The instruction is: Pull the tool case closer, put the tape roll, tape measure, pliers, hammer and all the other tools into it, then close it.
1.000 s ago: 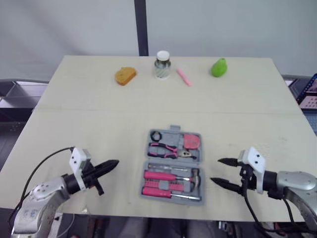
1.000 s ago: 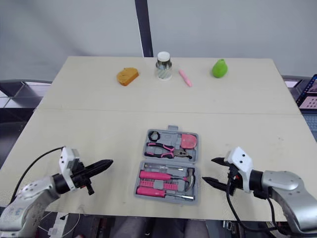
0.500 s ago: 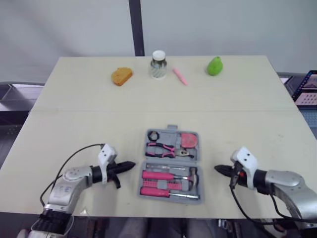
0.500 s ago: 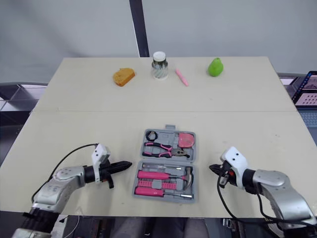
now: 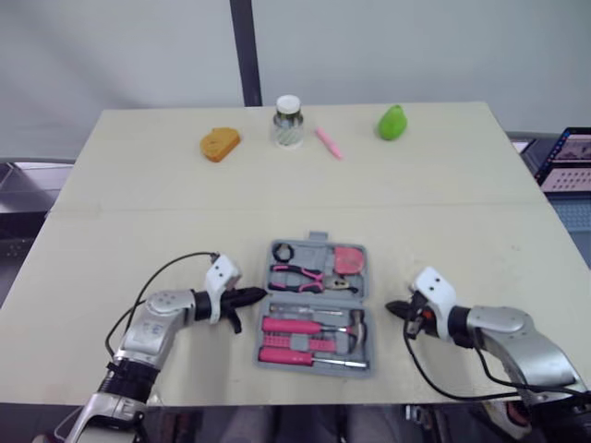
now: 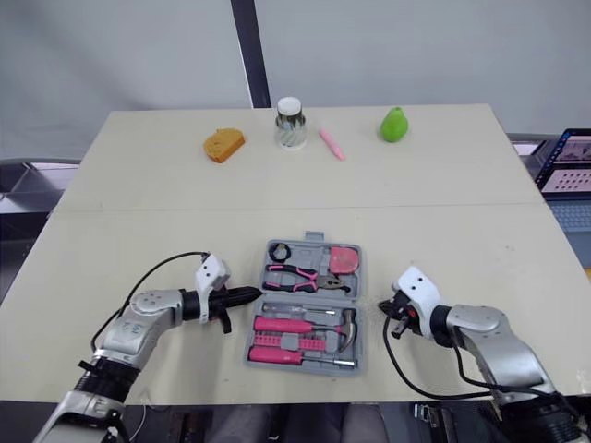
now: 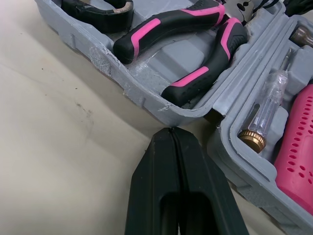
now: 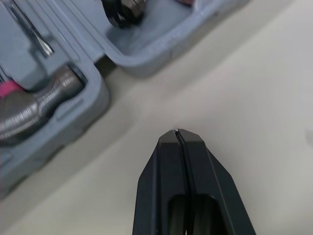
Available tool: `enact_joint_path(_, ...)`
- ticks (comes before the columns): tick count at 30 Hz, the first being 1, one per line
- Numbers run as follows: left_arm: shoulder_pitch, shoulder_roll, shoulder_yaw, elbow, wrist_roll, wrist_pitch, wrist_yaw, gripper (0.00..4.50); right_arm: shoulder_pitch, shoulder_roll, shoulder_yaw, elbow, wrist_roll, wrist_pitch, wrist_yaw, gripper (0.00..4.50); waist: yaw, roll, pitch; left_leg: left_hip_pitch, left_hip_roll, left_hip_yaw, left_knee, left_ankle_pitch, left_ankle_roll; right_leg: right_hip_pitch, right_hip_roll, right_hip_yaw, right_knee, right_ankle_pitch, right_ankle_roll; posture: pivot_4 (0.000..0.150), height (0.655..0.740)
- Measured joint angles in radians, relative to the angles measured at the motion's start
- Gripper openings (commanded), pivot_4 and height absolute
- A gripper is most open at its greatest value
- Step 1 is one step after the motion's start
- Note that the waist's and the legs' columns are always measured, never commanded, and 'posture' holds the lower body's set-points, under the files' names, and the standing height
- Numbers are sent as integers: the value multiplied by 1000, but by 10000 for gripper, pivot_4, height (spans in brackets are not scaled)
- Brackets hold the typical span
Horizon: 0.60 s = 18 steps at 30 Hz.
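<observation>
Tool case [image 5: 316, 247] open, lying flat near bench [image 5: 138, 231] front edge. Pliers [image 5: 305, 275], hammer [image 5: 360, 325], tape roll [image 5: 283, 251], tape measure [image 5: 347, 260] seated inside. Left hand [image 5: 257, 294], right hand [image 5: 395, 307] clenched, empty, flanking hinge line. Judged outstanding: closing lid

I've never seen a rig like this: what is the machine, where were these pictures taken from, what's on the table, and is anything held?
It is a humanoid robot with two arms, each ending in a two-fingered black gripper. The two wide pictures come from cameras in its head, looking down at a table; the two close-ups come from its wrists. An open grey tool case lies before it, holding pliers, a hammer, a tape roll and a pink tape measure. The left gripper and right gripper flank it, shut and empty. Far off stand a jar, a green pear-shaped thing and an orange lump.
</observation>
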Motion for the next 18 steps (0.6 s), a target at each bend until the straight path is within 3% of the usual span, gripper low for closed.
enact_joint_path(18,20,-20,-21,-62,2,62,-12,0,-43,35,57,-7,-6,22,1,232,1,0,0,0,-1,1,0,0,1,-1,-1,2,0,0,0,1500,7400)
